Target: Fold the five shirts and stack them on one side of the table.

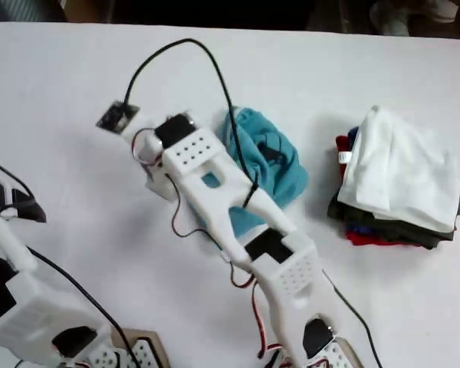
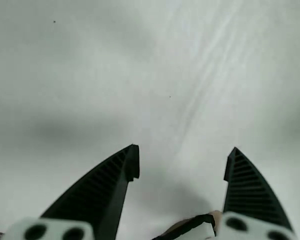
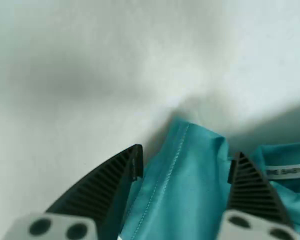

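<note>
Rt gripper (image 3: 187,167) fingers sit closest to lens, spread wide, pinching nothing. Teal shirt (image 3: 190,205) lies betw them: stitched hem runs up the gap and the fabric corner pokes just past the fingertips. Can't tell if cloth touches either finger. White label (image 3: 285,171) on the shirt sits just outside one finger. Beyond the tips is bare white table (image 3: 65,75).

Left gripper (image 2: 182,162) also spread wide, nothing betw its fingers, only bare tabletop w/ soft shadow under and ahead of it.

High view: right arm (image 1: 238,207) stretches out over the teal shirt (image 1: 272,157), which is a crumpled bunch, unfolded, partly hidden under the arm. Stack of folded shirts (image 1: 399,184) lies well apart from rt gripper, on the other side of the teal shirt from it; white one on top, dark, red and blue edges below. Left arm (image 1: 15,299) is well apart from both the teal shirt and the stack. Black cable (image 1: 176,50) loops over the right arm and ends at a small dark board (image 1: 116,116) near that arm's wrist.
</note>
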